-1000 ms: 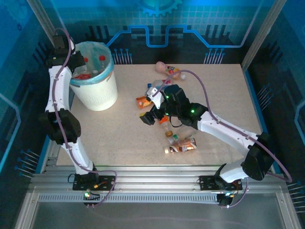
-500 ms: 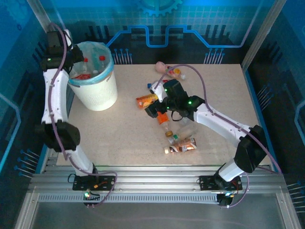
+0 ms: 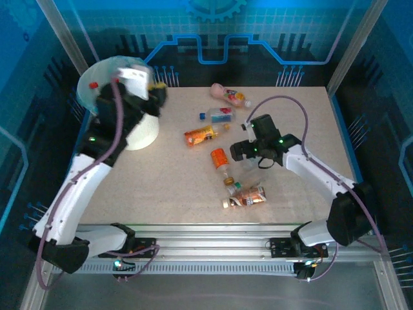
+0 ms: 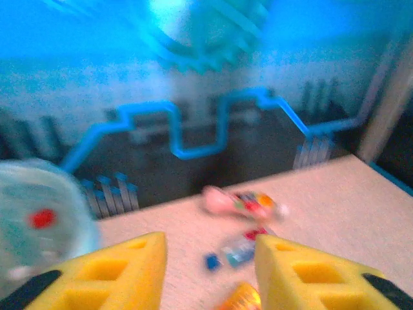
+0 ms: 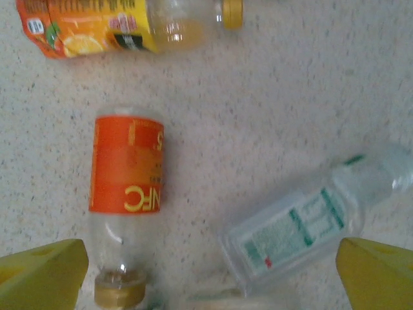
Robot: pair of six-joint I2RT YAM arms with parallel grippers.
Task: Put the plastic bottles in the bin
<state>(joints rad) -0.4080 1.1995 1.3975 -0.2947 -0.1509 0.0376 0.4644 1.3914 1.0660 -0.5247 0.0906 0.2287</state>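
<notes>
Seven plastic bottles (image 3: 200, 135) lie on the tabletop (image 3: 161, 187). An eighth may rest against the pink bottle (image 3: 219, 92), but it is too small to separate. Two red caps (image 3: 94, 84) show inside the bin (image 3: 146, 132), whose blue-lined rim sits just to the left of the left jaws (image 4: 210, 278) in the wrist view. Their two yellow fingers (image 4: 110, 271) stand apart with nothing between them. Beyond their gap lie the pink bottle and a blue-capped bottle (image 4: 235, 250), both blurred. The right jaws (image 5: 206, 284) are spread wide and empty above three bottles. One orange-banded bottle (image 5: 126, 165) lies by one finger, one clear green-printed bottle (image 5: 300, 234) lies toward the other, and one juice bottle (image 5: 97, 26) lies farther ahead. One brown-labelled bottle (image 3: 246, 196) lies apart, nearer the arm bases.
</notes>
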